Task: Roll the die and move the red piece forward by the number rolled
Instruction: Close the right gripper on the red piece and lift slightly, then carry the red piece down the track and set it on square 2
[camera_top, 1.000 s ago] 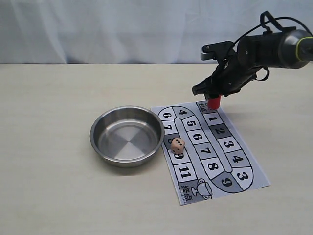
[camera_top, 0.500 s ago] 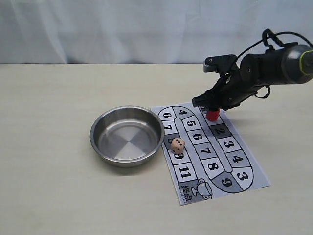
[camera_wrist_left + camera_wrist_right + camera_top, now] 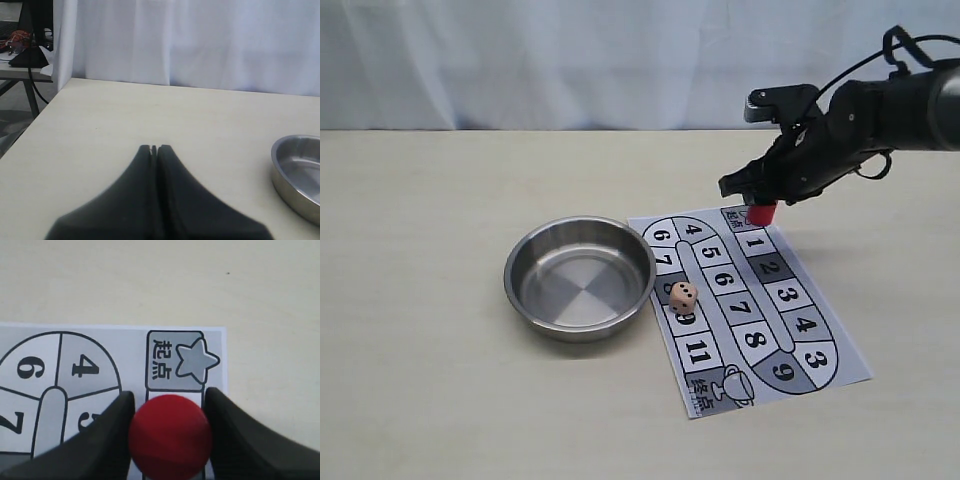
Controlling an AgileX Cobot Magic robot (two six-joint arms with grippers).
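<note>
My right gripper (image 3: 760,205) is shut on the red piece (image 3: 761,212), holding it just above the far end of the numbered paper board (image 3: 785,296), between the start square and square 1. In the right wrist view the red piece (image 3: 170,435) sits between both fingers of the right gripper (image 3: 169,396), next to the star start square (image 3: 176,360). The tan die (image 3: 683,295) rests on the board's left column near the bowl. My left gripper (image 3: 154,148) is shut and empty above the table.
A steel bowl (image 3: 517,262) stands empty left of the board, close to the die; its rim (image 3: 280,150) shows in the left wrist view. A white curtain lines the back of the table.
The right gripper first dropped the red piece down toward square 1, then lifted it up and a little back toward the start square. Die, bowl and left gripper stayed put.
</note>
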